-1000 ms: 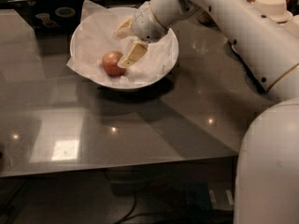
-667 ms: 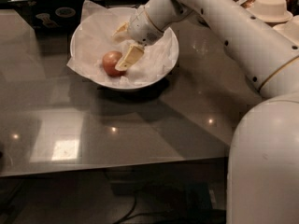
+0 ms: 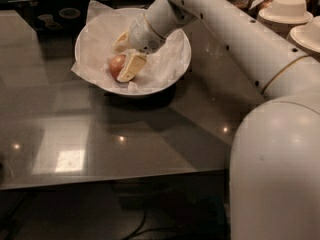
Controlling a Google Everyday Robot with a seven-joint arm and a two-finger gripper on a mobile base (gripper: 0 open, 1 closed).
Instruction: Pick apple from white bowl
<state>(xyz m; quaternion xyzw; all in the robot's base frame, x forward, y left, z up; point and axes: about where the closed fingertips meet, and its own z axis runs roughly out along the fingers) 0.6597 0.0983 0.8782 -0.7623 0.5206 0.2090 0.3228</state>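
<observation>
Fingers (image 3: 131,68) spread wide, we saw, on the white two-finger gripper (image 3: 126,54), gripping nothing. The nearer cream finger lay just beside the small glossy reddish-orange apple (image 3: 116,65), which sat leftward between both fingers, inside the wide paper-lined white bowl (image 3: 187,59).

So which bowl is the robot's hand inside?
The big white bowl lined with paper, with the apple in it. The hand is open right by that apple. The beige bowls at the far right sit well away from it.
</observation>
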